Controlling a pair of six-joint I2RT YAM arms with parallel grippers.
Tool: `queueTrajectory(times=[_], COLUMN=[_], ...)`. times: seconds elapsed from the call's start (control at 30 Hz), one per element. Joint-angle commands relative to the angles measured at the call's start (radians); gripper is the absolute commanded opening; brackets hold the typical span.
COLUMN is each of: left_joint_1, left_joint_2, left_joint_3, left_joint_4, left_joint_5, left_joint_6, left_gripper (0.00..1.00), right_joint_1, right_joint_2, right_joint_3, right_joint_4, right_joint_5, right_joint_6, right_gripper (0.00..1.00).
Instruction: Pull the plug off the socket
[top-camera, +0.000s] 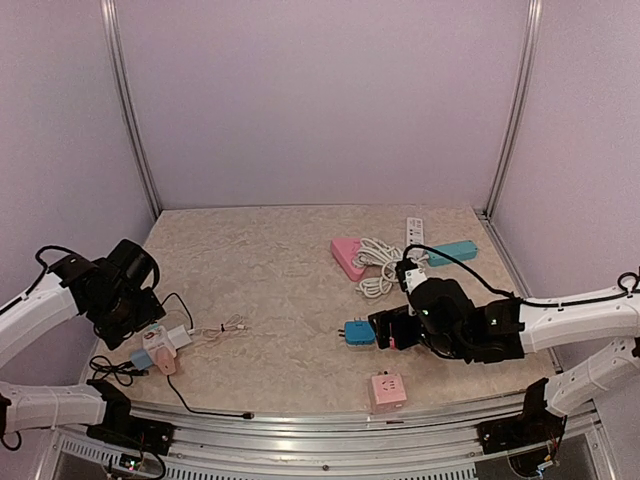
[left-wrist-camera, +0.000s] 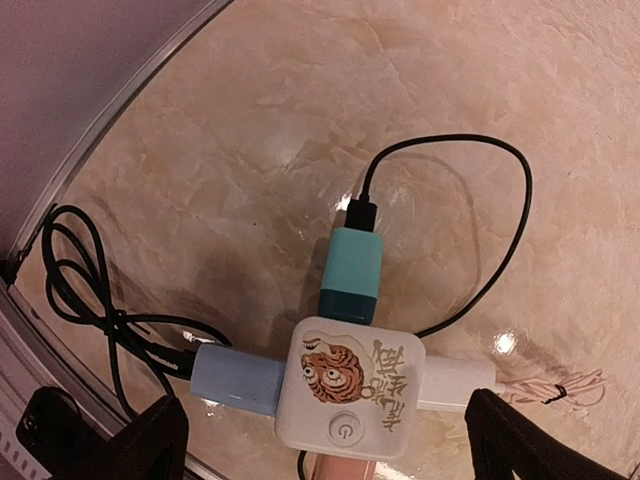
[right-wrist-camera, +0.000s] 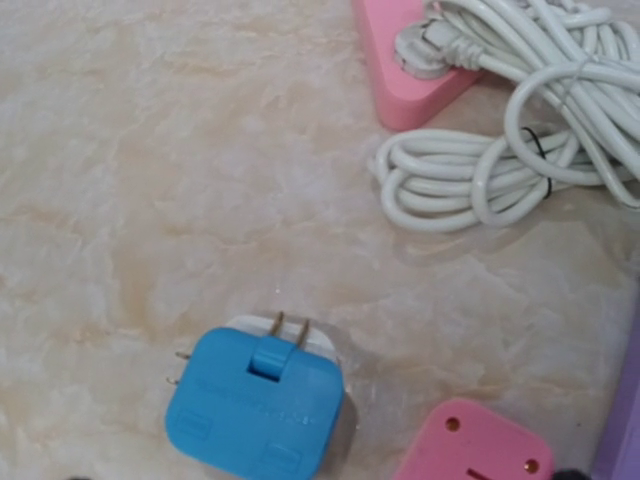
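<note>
Both left gripper (left-wrist-camera: 330, 445) and right gripper (top-camera: 380, 330) gape empty, the left straddling the white tiger-stickered cube socket (left-wrist-camera: 345, 385), seemingly to brace it, teal plastic plug (left-wrist-camera: 352, 272) at twelve o'clock.

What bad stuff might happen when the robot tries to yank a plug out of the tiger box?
1. Nothing holds the tiger box; the right gripper is far off, so the whole box may slide instead of a plug coming out.
2. Plugs crowd the box; the open left gripper might catch the blue plug and white plug together.
3. The black cable could snag.
</note>
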Motion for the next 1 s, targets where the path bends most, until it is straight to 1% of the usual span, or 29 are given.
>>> queueTrajectory(times=[0.0,0.1,0.2,0.37,0.53,0.73,0.97], left_joint_1=[0.041,0.122,0.162,0.163,0.167,0.204,0.249], left_joint_2=[-0.015,-0.038,-0.044,0.004,0.066,0.109,0.130], left_joint_3=[-0.039,-0.077,-0.094,-0.087,-0.086,-0.092,-0.131], left_joint_4=[0.026,0.113,0.164,0.205,0.225,0.241,0.300], left_joint_5=[0.054,0.154,0.204,0.224,0.214,0.207,0.281], left_joint_6=[0.001,0.082,0.132,0.190,0.229,0.242,0.269], left_gripper=[0.91,0.86,0.84,0.84,0.84,0.84,0.83], right_joint_1=[-0.017,-0.027,-0.028,-0.033,-0.033,-0.035,-0.035], right_joint_2=[-0.042,-0.062,-0.082,-0.106,-0.106,-0.102,-0.079], right_joint_3=[-0.044,-0.065,-0.079,-0.097,-0.100,-0.101,-0.095], right_joint_4=[0.054,0.067,0.067,0.067,0.095,0.108,0.126], right_joint_5=[-0.010,-0.024,-0.025,-0.027,-0.036,-0.038,-0.050], right_joint_6=[-0.016,-0.018,-0.021,-0.019,-0.011,-0.009,-0.004], right_gripper=[1.00,1.00,1.00,1.00,1.00,1.00,1.00])
